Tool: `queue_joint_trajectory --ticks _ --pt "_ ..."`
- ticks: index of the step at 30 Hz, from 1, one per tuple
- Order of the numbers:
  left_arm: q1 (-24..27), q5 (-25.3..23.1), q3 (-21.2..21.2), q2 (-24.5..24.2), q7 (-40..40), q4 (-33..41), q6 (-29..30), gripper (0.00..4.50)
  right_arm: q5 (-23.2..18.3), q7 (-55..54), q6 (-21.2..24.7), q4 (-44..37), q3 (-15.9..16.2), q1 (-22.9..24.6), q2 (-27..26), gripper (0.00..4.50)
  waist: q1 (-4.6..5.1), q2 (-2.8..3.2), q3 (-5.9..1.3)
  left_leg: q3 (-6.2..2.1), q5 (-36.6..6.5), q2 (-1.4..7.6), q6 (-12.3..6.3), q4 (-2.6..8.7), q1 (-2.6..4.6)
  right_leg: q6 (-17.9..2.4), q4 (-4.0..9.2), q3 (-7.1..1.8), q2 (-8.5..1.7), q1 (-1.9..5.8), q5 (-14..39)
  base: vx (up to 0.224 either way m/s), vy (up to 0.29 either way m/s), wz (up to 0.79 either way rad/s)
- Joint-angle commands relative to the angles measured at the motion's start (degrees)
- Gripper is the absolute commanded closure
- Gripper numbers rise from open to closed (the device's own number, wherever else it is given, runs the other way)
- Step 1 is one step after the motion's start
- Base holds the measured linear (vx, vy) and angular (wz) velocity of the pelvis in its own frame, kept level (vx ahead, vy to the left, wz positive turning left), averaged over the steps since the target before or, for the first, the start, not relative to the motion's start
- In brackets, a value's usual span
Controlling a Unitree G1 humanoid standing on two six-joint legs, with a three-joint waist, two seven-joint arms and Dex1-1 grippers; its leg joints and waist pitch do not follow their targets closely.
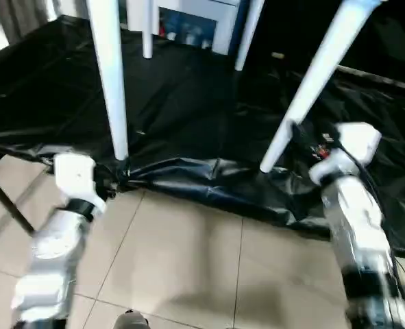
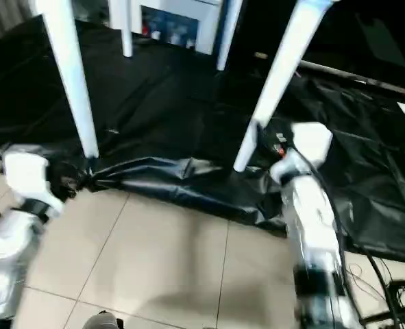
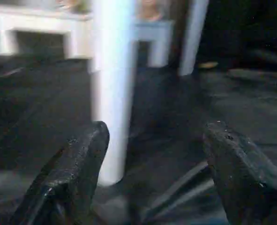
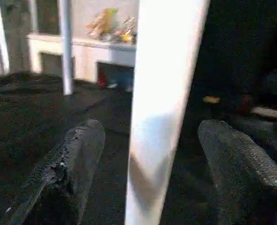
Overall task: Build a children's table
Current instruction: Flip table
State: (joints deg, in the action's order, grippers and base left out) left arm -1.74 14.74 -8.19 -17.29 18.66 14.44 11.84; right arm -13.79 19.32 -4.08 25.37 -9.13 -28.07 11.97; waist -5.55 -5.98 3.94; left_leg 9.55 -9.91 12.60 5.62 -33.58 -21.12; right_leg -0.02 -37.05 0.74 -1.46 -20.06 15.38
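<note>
The children's table stands on its white tube legs on the black-draped work table [image 1: 188, 103]; its top is out of view above. My left gripper [image 1: 112, 181] is open at the table's front edge, just short of the foot of the front left leg [image 1: 112, 75]. In the left wrist view that leg [image 3: 112, 84] rises beyond the spread fingers [image 3: 77, 164]. My right gripper [image 1: 303, 140] is open around the lower part of the slanting front right leg [image 1: 312, 82]. That leg [image 4: 164, 93] stands between the two fingers [image 4: 77, 154] without touching them. Two back legs [image 1: 147, 31] stand farther off.
The black cloth hangs in folds over the table's front edge [image 1: 209, 178], above a tiled floor [image 1: 188, 260]. A black frame leg [image 1: 3, 195] slants down at the left. A white cabinet [image 1: 188, 20] stands behind. Cables [image 2: 394, 295] lie on the floor at the right.
</note>
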Motion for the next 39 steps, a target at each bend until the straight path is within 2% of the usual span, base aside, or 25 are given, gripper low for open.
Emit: queue_joint_trajectory --ticks 1,2,3,4,5,6,7,8,9,12,13,17,20,21,23,26,28,29,30,33,34,35,36,38,39 --pt "1.3 2.1 0.1 -0.6 1.8 3.6 3.4 0.92 -0.3 1.8 -1.5 5.3 -1.5 -2.2 0.8 0.93 -0.01 2.03 -2.95 -0.04 -10.2 0.75 2.94 3.76 1.14 -8.1 3.8 -1.85 -4.31 0.59 -6.3 0.0 0.0 0.0" --pt "3.0 2.9 -0.1 -2.5 3.1 6.7 5.6 0.92 0.3 1.8 -3.0 12.6 -2.2 -6.6 1.7 0.93 -0.07 1.92 -2.91 -0.07 -9.9 0.67 2.75 3.87 0.98 -8.0 3.86 -1.84 -4.28 0.87 -6.3 0.0 0.0 0.0" --pt "5.0 3.6 -0.3 -4.5 4.3 10.0 8.1 0.92 1.0 1.5 -4.5 20.5 -3.0 -11.4 2.7 0.93 -0.17 2.37 -2.39 -0.05 -10.8 0.62 2.67 3.72 1.14 -8.6 3.67 -1.82 -4.41 0.27 -6.1 0.0 0.0 0.0" --pt "6.0 3.9 -0.6 -5.3 4.6 11.2 8.7 0.92 0.8 1.2 -4.9 23.4 -3.5 -13.2 3.1 0.93 -0.16 2.03 -2.18 -0.36 -9.7 0.18 2.44 4.01 0.25 -9.1 3.68 -1.47 -4.29 1.09 -4.4 0.0 0.0 0.0" --pt "6.2 4.0 -0.7 -5.4 4.6 11.5 8.8 0.92 0.7 1.1 -4.9 23.7 -3.6 -13.5 3.1 0.93 -0.36 2.21 -2.66 -0.2 -7.8 0.28 2.28 3.51 0.31 -9.1 3.37 -1.68 -4.36 1.16 -6.9 0.0 0.0 0.0" --pt "6.9 4.3 -0.9 -5.8 4.5 12.2 9.2 0.92 0.4 1.1 -4.8 24.9 -3.9 -14.2 3.3 0.93 -0.78 2.35 -2.69 0.08 -4.1 0.31 0.99 3.03 0.54 -9.2 2.93 -1.82 -3.9 0.71 -13.5 0.0 0.0 0.0" --pt "8.0 4.9 -1.5 -6.3 4.4 13.4 10.1 0.92 0.2 1.6 -4.7 26.3 -3.9 -15.2 3.4 0.93 -1.04 2.36 -2.39 0.15 -1.8 0.27 0.05 3.02 0.21 -9.1 2.69 -1.71 -3.69 0.66 -17.5 0.0 0.0 0.0" --pt "8.8 5.2 -2.0 -6.6 4.2 14.4 10.7 0.92 0.2 2.5 -4.6 27.2 -3.5 -15.7 3.5 0.93 -1.14 2.08 -2.33 0.28 -1.8 0.25 -0.19 2.93 0.16 -9.1 2.59 -1.66 -3.63 0.62 -18.4 0.0 0.0 0.0" --pt "8.8 5.2 -2.0 -6.6 4.2 14.4 10.7 0.92 0.2 2.5 -4.6 27.2 -3.5 -15.7 3.5 0.93 -1.37 2.28 -2.3 0.21 -2.1 0.31 -0.39 2.97 0.21 -9.0 2.62 -1.6 -3.66 0.59 -18.5 0.0 0.0 0.0" --pt "10.9 5.1 -3.6 -7.3 3.3 16.8 12.8 0.92 1.0 6.6 -4.4 27.1 -0.7 -15.3 1.6 0.93 -1.26 1.71 -2.21 0.3 -2.7 0.46 -1.08 3.07 0.11 -9.0 2.73 -1.53 -3.72 0.53 -16.9 0.0 0.0 0.0" --pt "10.9 4.6 -3.8 -7.2 2.9 16.8 13.6 0.92 2.1 8.5 -5.1 25.6 1.6 -13.8 -0.4 0.93 -1.31 1.68 -2.33 0.31 -2.8 0.54 -1.31 3.05 0.11 -9.1 2.76 -1.59 -3.9 0.58 -16.1 0.0 0.0 0.0" --pt "10.3 4.4 -3.2 -7.6 2.1 16.6 14.7 0.92 3.4 9.4 -8.0 26.0 4.0 -13.0 -4.3 0.93 -0.8 1.89 -2.35 0.2 -4.0 0.7 -0.6 3.41 -0.07 -9.2 2.94 -1.54 -4.28 0.51 -12.3 0.0 0.0 0.0" --pt "9.5 4.0 -2.9 -7.5 1.6 16.2 14.8 0.92 3.1 9.6 -8.6 25.3 4.4 -12.7 -6.8 0.93 -0.54 2.06 -2.37 0.28 -4.7 0.76 -0.36 3.42 0.22 -9.4 3.06 -1.67 -4.25 0.2 -11.3 0.0 0.0 0.0" --pt "9.1 3.5 -2.8 -7.4 1.1 16.0 14.7 0.92 3.6 9.4 -9.3 25.6 4.9 -12.7 -7.2 0.93 -0.54 2.43 -2.69 0.23 -4.9 0.86 -0.21 3.41 0.37 -9.5 2.99 -1.66 -4.3 0.21 -11.2 0.0 0.0 0.0" --pt "8.3 2.6 -2.5 -7.0 0.3 15.5 14.3 0.92 4.5 8.1 -10.3 26.3 5.1 -12.9 -7.6 0.93 -0.63 2.38 -2.82 0.27 -4.5 0.92 -0.08 3.33 0.46 -9.6 2.93 -1.61 -4.26 0.19 -11.8 0.0 0.0 0.0" --pt "6.9 2.2 -2.3 -6.3 -0.7 15.0 14.7 0.92 2.9 5.7 -10.9 25.5 2.7 -12.5 -7.3 0.93 -1.25 2.11 -3.37 0.45 -2.9 0.81 0.34 3.05 0.58 -9.2 2.58 -1.66 -4.16 0.37 -14.4 0.0 0.0 0.0" --pt "6.0 0.9 -2.0 -5.8 -1.9 14.8 13.8 0.92 0.6 6.3 -10.2 20.8 1.1 -10.1 -6.9 0.93 -1.56 2.0 -3.69 0.5 -2.7 0.84 0.38 2.93 0.68 -8.7 2.55 -1.67 -4.2 0.46 -15.1 0.0 0.0 0.0" --pt "4.7 0.7 -2.4 -4.6 -4.3 14.1 15.6 0.92 -1.6 7.3 -8.5 13.2 0.2 -5.8 -6.7 0.93 -1.93 1.92 -3.79 0.54 -2.4 0.87 0.37 2.86 0.84 -7.6 2.6 -1.74 -4.0 0.56 -16.4 0.0 0.0 0.0" --pt "4.6 0.7 -2.4 -4.6 -4.4 14.0 15.6 0.92 -1.7 7.3 -8.4 12.8 0.2 -5.6 -6.7 0.93 -2.19 1.89 -3.87 0.52 -2.2 0.97 0.36 2.75 0.92 -7.0 2.51 -1.74 -4.05 0.47 -17.4 0.0 0.0 0.0" --pt "2.5 -1.4 -2.2 -2.3 -8.6 11.9 15.7 0.92 -4.2 8.4 -3.3 -4.5 0.9 5.8 -6.0 0.93 -2.61 1.32 -3.69 0.41 -3.7 0.73 1.34 3.14 0.84 -5.3 3.13 -1.73 -3.89 0.67 -14.4 0.0 0.0 0.0" --pt "2.0 -3.1 -1.9 -2.0 -9.9 11.2 15.1 0.92 -4.4 8.1 -2.2 -7.8 1.1 8.2 -5.8 0.93 -2.62 1.31 -3.47 0.36 -5.5 0.95 1.48 3.26 1.05 -4.3 3.44 -1.8 -3.98 0.34 -12.8 0.0 0.0 0.0" --pt "1.9 -4.3 -1.6 -1.9 -10.8 10.8 14.5 0.92 -4.4 7.6 -1.5 -10.0 1.2 9.8 -5.7 0.93 -2.53 1.2 -3.51 0.21 -6.8 0.84 1.8 3.49 0.85 -4.2 3.51 -1.7 -4.22 0.61 -10.7 0.0 0.0 0.0" --pt "1.8 -6.0 -1.4 -1.6 -11.9 10.1 12.9 0.92 -4.5 6.3 -0.6 -12.4 1.0 11.7 -5.6 0.93 -2.4 1.2 -3.4 0.25 -10.0 0.74 2.41 3.82 0.98 -3.8 4.24 -1.79 -4.45 0.45 -4.4 0.0 0.0 0.0" --pt "2.6 -7.9 -0.9 -1.2 -13.0 9.6 10.5 0.92 -3.7 4.1 0.4 -15.2 0.8 14.0 -5.9 0.93 -1.93 1.1 -3.22 -0.1 -11.3 0.82 2.84 4.13 0.6 -3.3 4.66 -1.87 -4.55 0.45 0.8 0.0 0.0 0.0" --pt "3.6 -9.6 -0.3 -0.6 -14.0 9.4 8.4 0.92 -2.4 1.9 1.5 -17.7 0.7 16.1 -6.3 0.93 -1.68 1.13 -3.15 -0.14 -13.2 0.89 3.25 4.27 0.72 -3.0 5.04 -1.85 -4.66 0.07 4.7 0.0 0.0 0.0"
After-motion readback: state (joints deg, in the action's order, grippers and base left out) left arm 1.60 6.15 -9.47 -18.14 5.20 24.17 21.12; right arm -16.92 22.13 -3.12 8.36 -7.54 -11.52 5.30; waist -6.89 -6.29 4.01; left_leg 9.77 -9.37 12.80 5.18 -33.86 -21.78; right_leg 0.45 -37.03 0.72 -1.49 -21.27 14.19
